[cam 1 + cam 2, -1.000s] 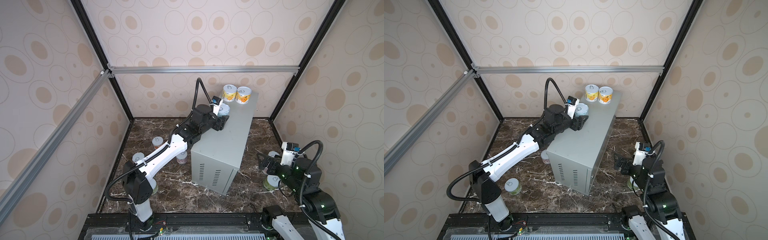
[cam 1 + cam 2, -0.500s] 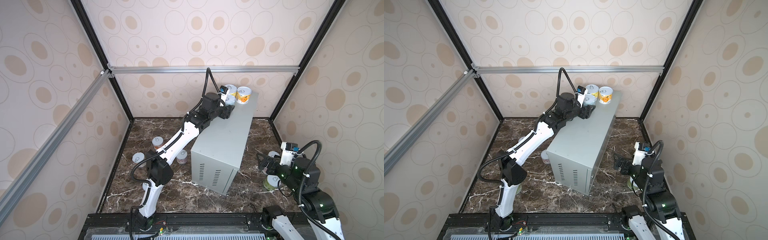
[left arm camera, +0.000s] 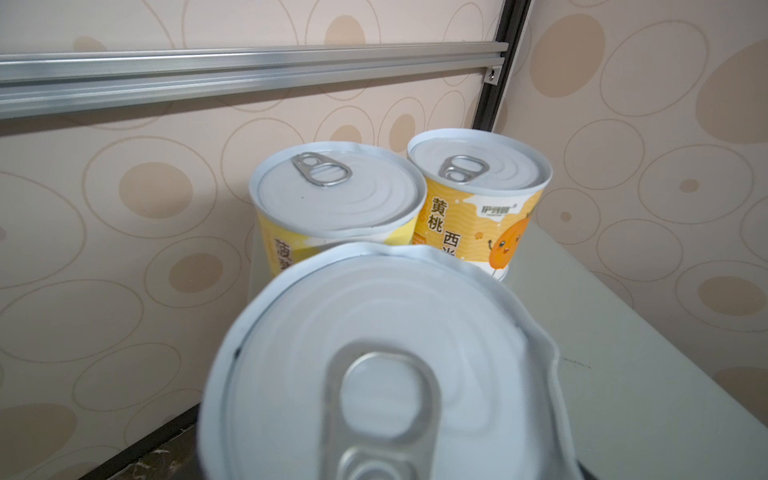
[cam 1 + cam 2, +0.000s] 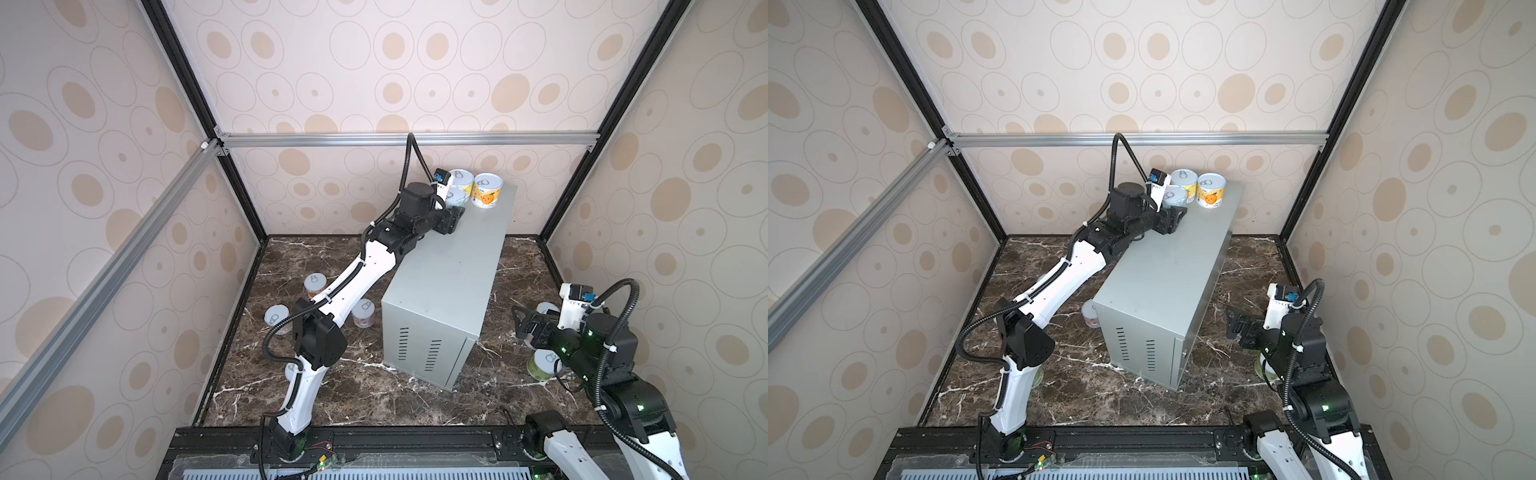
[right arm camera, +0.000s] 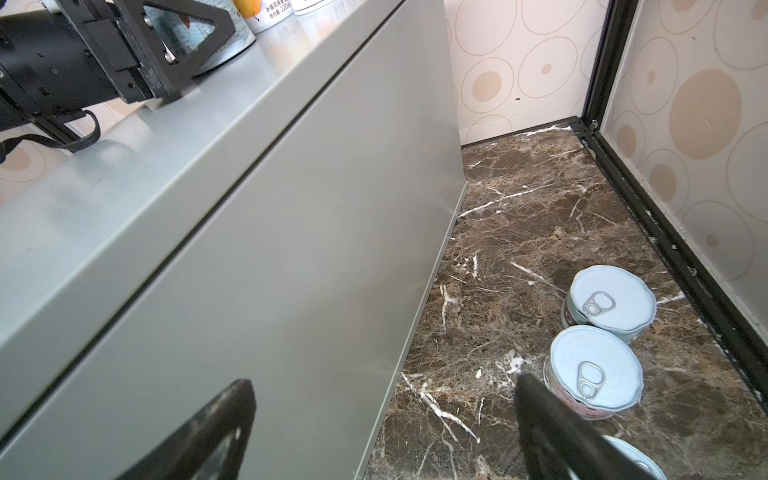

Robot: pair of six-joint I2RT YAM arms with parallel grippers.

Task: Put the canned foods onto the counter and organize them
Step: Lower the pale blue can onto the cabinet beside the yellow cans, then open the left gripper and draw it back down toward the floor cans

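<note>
Counter top (image 4: 449, 266): left claw (image 4: 457, 211) pinching pale-blue can (image 4: 456, 195) beside yellow cans (image 4: 487, 195); right claw (image 4: 524, 325) spread wide, empty.

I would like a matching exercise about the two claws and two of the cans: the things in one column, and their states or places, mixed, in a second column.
Things
1. left claw
2. right claw
3. peach can
4. pink can

States or places
A. open and empty
B. stands on the floor
C. shut on a blue can
D. stands free at the far end of the counter

Pairs: 1-C, 2-A, 3-D, 4-B
</note>
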